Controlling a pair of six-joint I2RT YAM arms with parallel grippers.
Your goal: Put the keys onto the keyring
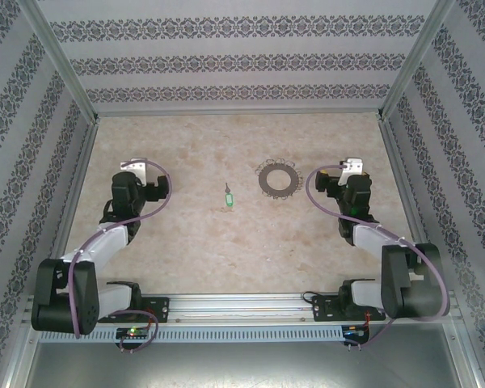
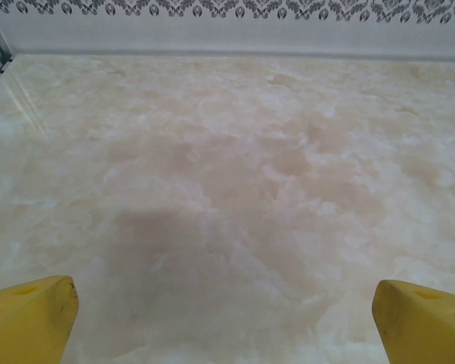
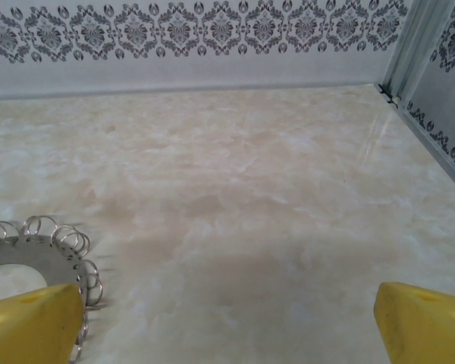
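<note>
A beige marbled tabletop carries a tiny green-headed key near its middle. Apart to the right lies a flat grey keyring fringed with small wire loops.

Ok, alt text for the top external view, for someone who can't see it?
A tiny green-headed key lies mid-table, apart from a flat dark-grey metal ring fringed with small silvery loops to its right. The open left gripper and open right gripper flank them over the beige marbled table, touching neither.
</note>
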